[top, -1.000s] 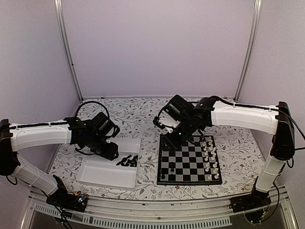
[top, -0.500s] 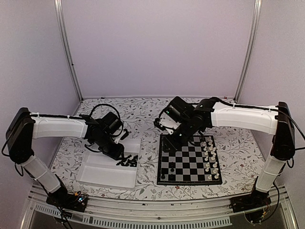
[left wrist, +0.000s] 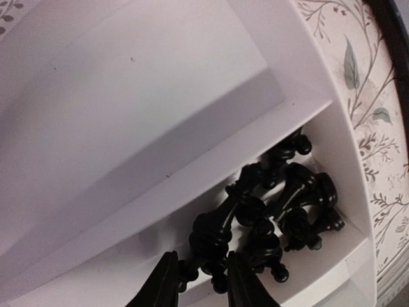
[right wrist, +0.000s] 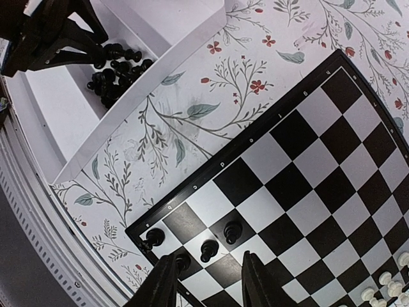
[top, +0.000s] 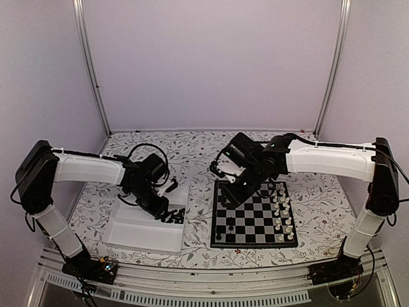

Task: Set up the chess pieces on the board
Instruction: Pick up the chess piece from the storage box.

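Flowered tabletop (top: 192, 144), lilac walls (top: 211, 64). Left gripper (left wrist: 202, 257) narrow among the chess pieces (left wrist: 281, 204) in the tray (left wrist: 160, 96), grip unclear; right gripper (right wrist: 211, 256) parted, empty, over the board (right wrist: 307, 147).

You see black chess pieces (left wrist: 268, 217) in a white tray (top: 137, 233), a black-and-white chequered board (right wrist: 307, 173) with a thin black border carrying white pieces (top: 282, 206) too, and a pale worktop (right wrist: 211, 109) printed with grey-green leaves and small red flowers

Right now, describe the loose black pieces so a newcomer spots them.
Find the chequered board; a white tray lies left of it. Against the tray's board-side wall sits a tumbled heap of black chess pieces, unlike the few black ones standing on the board.
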`<move>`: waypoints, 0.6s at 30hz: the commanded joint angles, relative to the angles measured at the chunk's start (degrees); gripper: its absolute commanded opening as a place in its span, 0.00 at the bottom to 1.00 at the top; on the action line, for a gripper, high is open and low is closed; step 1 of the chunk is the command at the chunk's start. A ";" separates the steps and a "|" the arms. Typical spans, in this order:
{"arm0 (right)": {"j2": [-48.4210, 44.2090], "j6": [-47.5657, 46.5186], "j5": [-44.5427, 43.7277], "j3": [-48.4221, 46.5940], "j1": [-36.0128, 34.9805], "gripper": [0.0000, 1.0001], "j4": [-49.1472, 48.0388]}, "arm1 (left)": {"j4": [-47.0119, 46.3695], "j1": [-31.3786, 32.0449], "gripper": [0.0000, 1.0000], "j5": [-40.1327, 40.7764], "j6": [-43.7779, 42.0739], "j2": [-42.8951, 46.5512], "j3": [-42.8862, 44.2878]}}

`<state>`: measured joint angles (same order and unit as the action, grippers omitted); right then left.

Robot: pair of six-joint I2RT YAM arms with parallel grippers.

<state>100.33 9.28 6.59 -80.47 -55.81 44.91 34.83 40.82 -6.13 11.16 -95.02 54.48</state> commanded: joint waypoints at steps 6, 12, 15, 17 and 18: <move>-1.81 0.24 0.29 0.66 0.24 0.37 -1.05 | -0.63 -0.57 0.28 0.68 -1.94 -2.88 0.10; -1.75 -0.12 0.58 0.56 0.26 0.37 -1.35 | -0.03 -0.57 0.24 0.87 -1.24 -2.78 -1.03; -1.32 -0.02 1.11 0.00 0.25 0.37 -1.62 | 0.00 -0.56 0.09 -0.25 -1.04 -3.34 -1.22; -1.24 0.04 1.52 -0.86 0.27 0.37 -1.94 | -0.02 -0.52 0.04 -0.72 -0.77 -2.95 -1.24; -1.28 0.04 1.58 -1.35 0.24 0.37 -2.12 | 0.03 -0.56 0.03 -0.61 -0.52 -2.29 -1.29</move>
<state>100.12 9.23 6.98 -80.36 -55.81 44.47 34.50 40.80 -6.00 10.22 -97.27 54.37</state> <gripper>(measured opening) 0.367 0.173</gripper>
